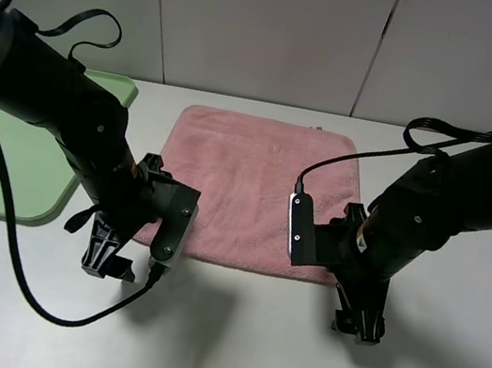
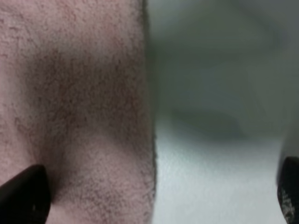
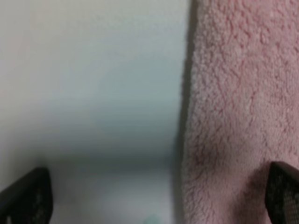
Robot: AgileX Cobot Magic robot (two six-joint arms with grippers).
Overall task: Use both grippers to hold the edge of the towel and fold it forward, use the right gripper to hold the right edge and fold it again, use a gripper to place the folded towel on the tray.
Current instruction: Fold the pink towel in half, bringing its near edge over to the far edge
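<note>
The pink towel lies spread flat on the white table. Its front hemmed edge faces the arms. My left gripper is down at the front left corner, and my right gripper is down at the front right corner. In the left wrist view the left gripper stands open astride the towel edge, one fingertip over the cloth and the other over the table. The right gripper is also open astride the edge, with nothing pinched. The pale green tray sits at the far left.
The grey panelled wall stands right behind the table. Black cables loop from the arms over the table in front. Bare white table lies between the two grippers, in front of the towel.
</note>
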